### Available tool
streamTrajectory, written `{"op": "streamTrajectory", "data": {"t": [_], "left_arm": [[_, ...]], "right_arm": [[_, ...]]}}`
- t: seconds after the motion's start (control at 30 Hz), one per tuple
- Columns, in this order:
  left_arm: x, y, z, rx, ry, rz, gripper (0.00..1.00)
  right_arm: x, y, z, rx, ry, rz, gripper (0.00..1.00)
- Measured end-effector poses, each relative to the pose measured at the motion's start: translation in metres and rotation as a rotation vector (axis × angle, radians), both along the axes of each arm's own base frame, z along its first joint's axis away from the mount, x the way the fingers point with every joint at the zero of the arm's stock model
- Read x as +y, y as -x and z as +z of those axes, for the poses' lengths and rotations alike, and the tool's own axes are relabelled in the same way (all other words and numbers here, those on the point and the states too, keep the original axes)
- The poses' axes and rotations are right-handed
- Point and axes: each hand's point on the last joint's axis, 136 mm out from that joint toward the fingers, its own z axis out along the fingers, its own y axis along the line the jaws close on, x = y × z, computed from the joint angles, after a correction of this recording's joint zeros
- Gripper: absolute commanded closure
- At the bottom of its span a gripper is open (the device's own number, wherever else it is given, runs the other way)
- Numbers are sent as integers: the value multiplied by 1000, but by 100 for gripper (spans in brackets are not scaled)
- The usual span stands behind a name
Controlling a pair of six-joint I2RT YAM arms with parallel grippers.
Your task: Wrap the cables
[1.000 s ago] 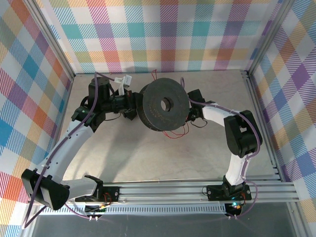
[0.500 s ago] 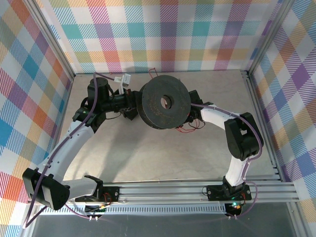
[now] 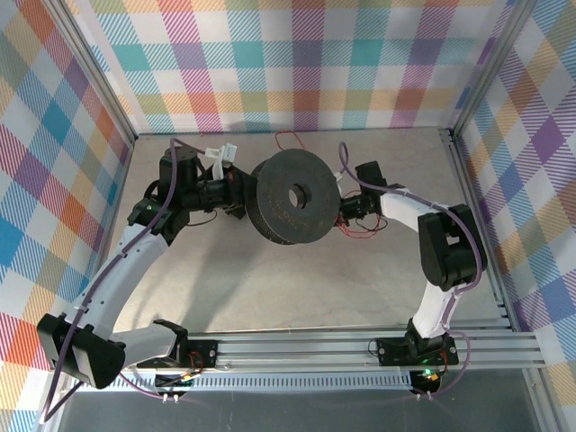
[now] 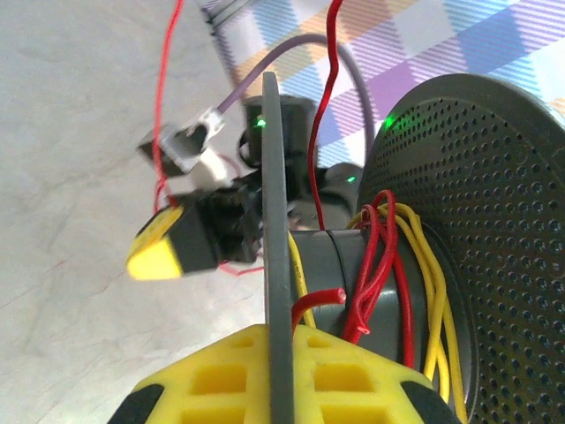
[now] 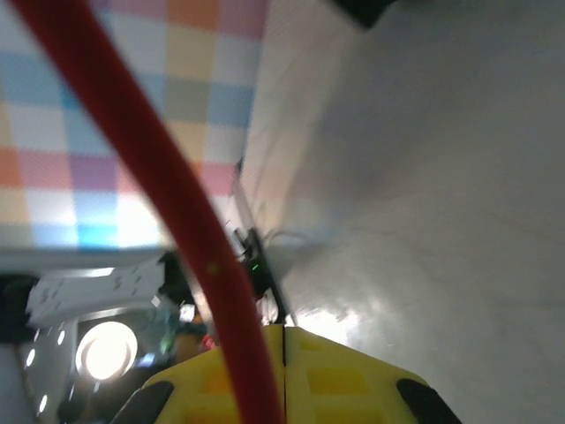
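Mottled table (image 3: pixel 270 279), perforated grey spool (image 4: pixel 477 203), springy red cables (image 5: pixel 132 150)

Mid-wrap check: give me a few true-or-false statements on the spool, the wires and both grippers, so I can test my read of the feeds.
1. The left gripper is shut on the thin flange of the spool. True.
2. The right gripper stands open, clear of any wire. False: it is shut on the red wire, which runs down into its pads.
3. Yellow wire sits on the spool's hub alongside red. True.
4. The spool sits by the arm bases at the near edge. False: it is toward the far side of the table, between the two grippers.
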Motion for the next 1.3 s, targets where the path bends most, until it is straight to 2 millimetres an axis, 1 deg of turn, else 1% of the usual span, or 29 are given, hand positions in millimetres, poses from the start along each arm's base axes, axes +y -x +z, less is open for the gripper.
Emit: {"op": "streamTrajectory", "data": {"t": [0.07, 0.13, 0.23, 0.37, 0.43, 0.53, 0.6, 0.63, 0.7, 0.77, 0.8, 0.87, 0.93, 1.0, 1.07, 1.13, 1.23, 1.3], "left_arm": [[2, 2, -13, 16, -53, 10, 100], [5, 5, -28, 31, -121, 26, 100], [9, 11, -50, 40, -254, 47, 100], [14, 21, -73, 35, -409, 62, 100], [18, 22, -80, 27, -472, 78, 100], [25, 18, -91, 18, -557, 119, 100], [30, 13, -100, 24, -616, 147, 100], [33, 9, -107, 32, -648, 166, 100], [40, 1, -118, 47, -710, 206, 100], [48, -9, -128, 64, -776, 254, 100], [52, -13, -131, 71, -803, 276, 100], [60, -23, -133, 83, -837, 327, 100], [65, -31, -130, 93, -844, 372, 100], [74, -39, -122, 103, -826, 430, 100], [87, -48, -113, 115, -798, 500, 100], [100, -57, -105, 127, -771, 568, 100], [114, -66, -95, 145, -731, 647, 100], [118, -71, -89, 151, -701, 683, 100]], "right_arm": [[-11, -15, -6, 0, 64, -66, 100], [-23, -31, -6, -8, 116, -130, 100], [-40, -59, 4, -43, 185, -222, 100], [-61, -91, 25, -89, 255, -332, 100], [-65, -102, 39, -109, 265, -365, 100], [-64, -112, 66, -140, 254, -386, 100], [-56, -114, 85, -171, 246, -378, 100], [-49, -113, 95, -190, 242, -366, 100], [-29, -106, 114, -229, 231, -326, 100], [-5, -91, 127, -270, 216, -270, 100], [2, -82, 131, -282, 213, -247, 100], [19, -61, 142, -315, 201, -195, 100], [28, -38, 155, -358, 188, -155, 100], [26, -17, 166, -396, 178, -139, 100], [17, 5, 176, -433, 165, -137, 100], [8, 25, 182, -460, 154, -137, 100], [1, 53, 180, -479, 135, -120, 100], [5, 71, 175, -484, 120, -78, 100]]}}
